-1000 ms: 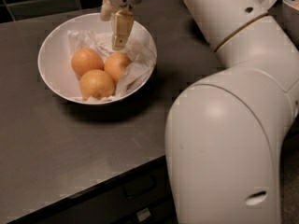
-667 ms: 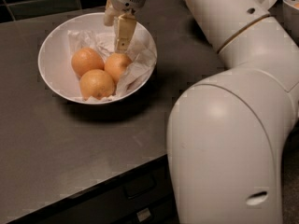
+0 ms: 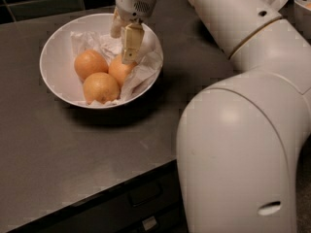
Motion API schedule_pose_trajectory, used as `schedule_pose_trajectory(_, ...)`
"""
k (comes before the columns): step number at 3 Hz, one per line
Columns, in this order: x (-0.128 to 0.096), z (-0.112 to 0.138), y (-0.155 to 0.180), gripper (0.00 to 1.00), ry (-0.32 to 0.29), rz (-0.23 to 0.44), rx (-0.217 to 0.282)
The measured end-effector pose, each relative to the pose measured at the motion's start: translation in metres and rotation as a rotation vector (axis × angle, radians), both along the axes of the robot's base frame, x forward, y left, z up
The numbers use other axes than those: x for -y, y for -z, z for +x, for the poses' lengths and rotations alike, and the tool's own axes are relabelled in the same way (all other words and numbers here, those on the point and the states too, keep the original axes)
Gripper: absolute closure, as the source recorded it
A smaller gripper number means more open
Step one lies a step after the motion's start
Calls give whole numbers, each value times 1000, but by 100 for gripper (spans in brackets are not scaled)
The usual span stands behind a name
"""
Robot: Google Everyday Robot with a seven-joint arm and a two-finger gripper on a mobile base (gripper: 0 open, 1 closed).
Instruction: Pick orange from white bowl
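Scanning from the near side: the arm (image 3: pixel 233 159) fills the 4 to 5 o'clock part of the view and hides the counter (image 3: pixel 73 154) behind it.

The bowl (image 3: pixel 54 52) stands on the counter toward 10 o'clock of the view, lined with crumpled paper (image 3: pixel 143 74). It holds three fruits, packed so that they touch:
- front orange (image 3: pixel 100 87) at the bowl's 6 o'clock
- left orange (image 3: pixel 91 63) at its 9 o'clock
- orange (image 3: pixel 118 74) between centre and 3 o'clock, judged the target because it is closest to the tool

The gripper (image 3: pixel 121 46) hangs over the bowl's 1 o'clock part, pointing down. Its fingers are apart and nothing is held between them. The near finger (image 3: pixel 131 38) overlaps the orange's top edge. The far finger (image 3: pixel 115 27) stands toward the bowl's back wall.

Key relation: the orange lies at 6 o'clock from the gripper, just below it and toward the camera. The fruit is round with no long axis, so wrist angle should matter little. Its neighbours crowd it at 7 and 9 o'clock, and paper lies at its 3 o'clock.

Hidden or unclear:
- Cannot tell whether the near finger touches the skin or hangs above it.
- The orange's back is behind that finger.
- A far bowl (image 3: pixel 302 11) at 2 o'clock of the view is cut off by the edge.
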State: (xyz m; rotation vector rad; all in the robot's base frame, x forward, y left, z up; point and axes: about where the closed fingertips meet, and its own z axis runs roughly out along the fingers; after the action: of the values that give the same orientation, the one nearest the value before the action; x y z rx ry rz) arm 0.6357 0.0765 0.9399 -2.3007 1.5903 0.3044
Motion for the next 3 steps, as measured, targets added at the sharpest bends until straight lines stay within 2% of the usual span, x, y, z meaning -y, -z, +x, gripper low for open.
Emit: schedule_pose_trajectory(3, -3, -9, 17, 33, -28, -12, -51)
